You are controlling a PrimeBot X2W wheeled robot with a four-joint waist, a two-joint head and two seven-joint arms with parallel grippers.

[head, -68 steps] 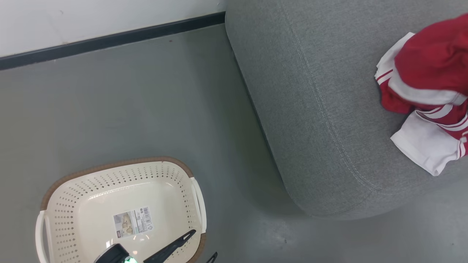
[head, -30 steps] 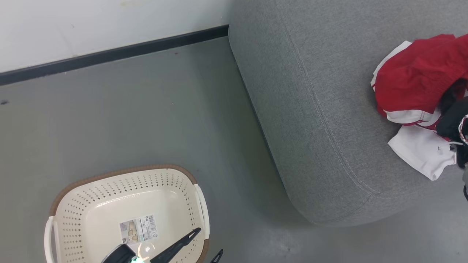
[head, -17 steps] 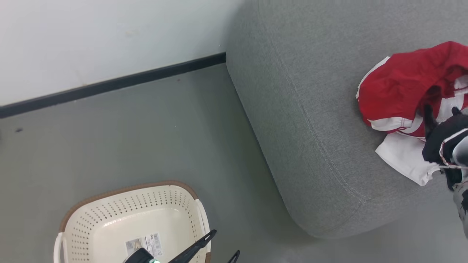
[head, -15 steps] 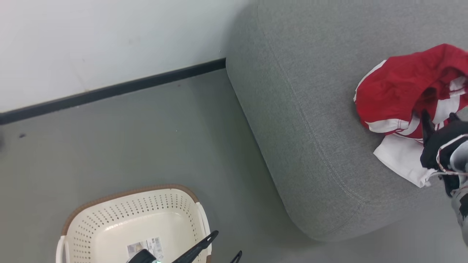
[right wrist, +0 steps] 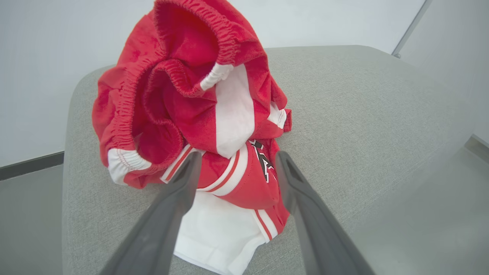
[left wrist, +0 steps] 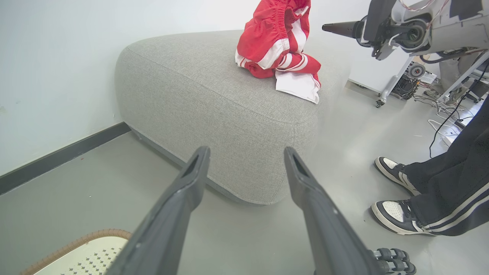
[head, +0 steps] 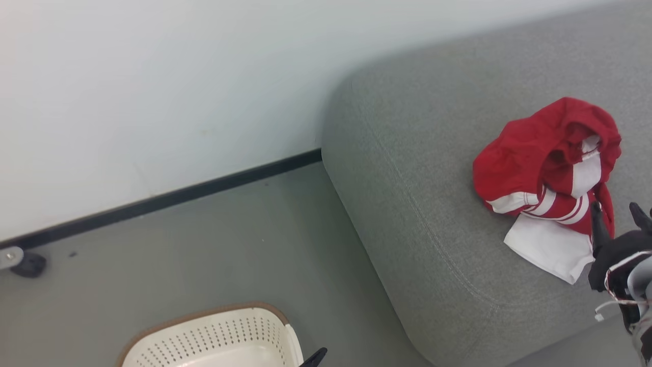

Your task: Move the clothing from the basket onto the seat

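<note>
Your right claw [right wrist: 237, 156], spread wide, is right at the clothing [head: 535, 163], one heap on the seat [head: 407, 153]; left claw [left wrist: 246, 151], also wide, near the one basket [head: 214, 331].

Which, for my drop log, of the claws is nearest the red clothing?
The right claw: open, right at the red clothing on the grey seat; the left claw is by the laundry basket.

Basket [head: 219, 330] cut by bottom edge; print [right wrist: 263, 159] on clothing [right wrist: 183, 95] half hidden by folds.
</note>
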